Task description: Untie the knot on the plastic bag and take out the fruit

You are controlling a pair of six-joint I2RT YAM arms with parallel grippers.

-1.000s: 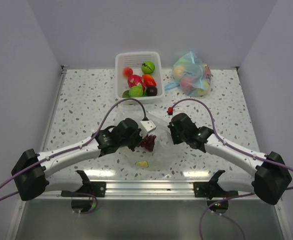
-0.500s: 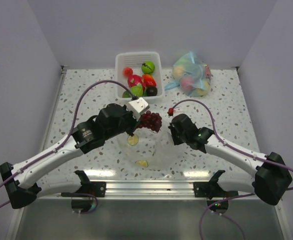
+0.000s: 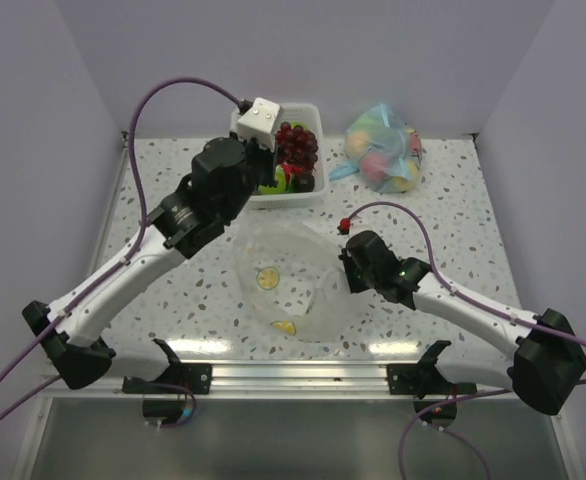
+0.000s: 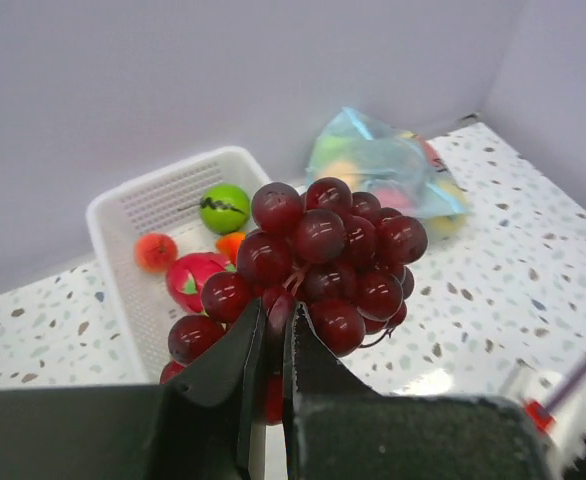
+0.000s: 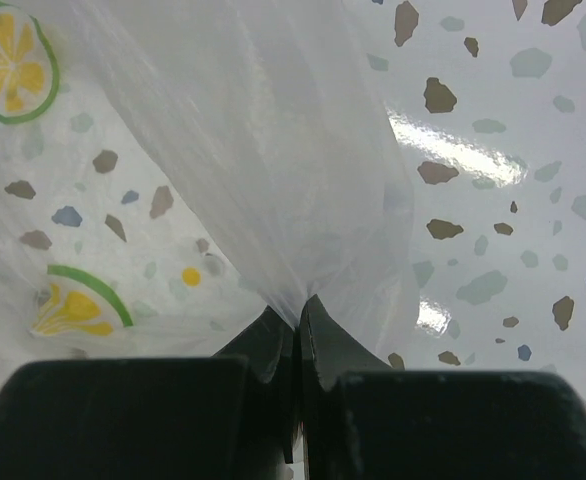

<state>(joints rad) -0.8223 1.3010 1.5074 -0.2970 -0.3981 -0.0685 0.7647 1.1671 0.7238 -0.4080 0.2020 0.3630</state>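
**Desk:** What does the right wrist camera catch that the overhead misses?

**Photographer:** The right pincer (image 5: 296, 315), tips pressed together on a gathered fold of the plastic bag (image 5: 273, 150). 2 citrus slices (image 5: 8, 50) are printed on the film. From above, that pincer shows only as a dark block at the bag's right edge.

**Desk:** And the room around it?

**Photographer:** The bag lies spread open at the near middle of the counter (image 3: 163, 210), close to the front rail. Bare speckled counter lies on either side.

**Desk:** The left arm?

**Photographer:** It is held high toward the back. Its wrist camera shows the left pincer (image 4: 276, 322) nipped narrow on a bunch of dark red grapes (image 4: 323, 255). The overhead gives only the bunch hanging over the white basket (image 3: 241, 125), the fingers hidden under the arm.

**Desk:** Farthest back?

**Photographer:** The basket stands near the rear wall with a green piece (image 4: 223, 207), an orange piece (image 4: 154, 251) and a red piece (image 4: 195, 280) inside. A blue-tinted bag (image 3: 381, 148) sits to its right, apart from it.
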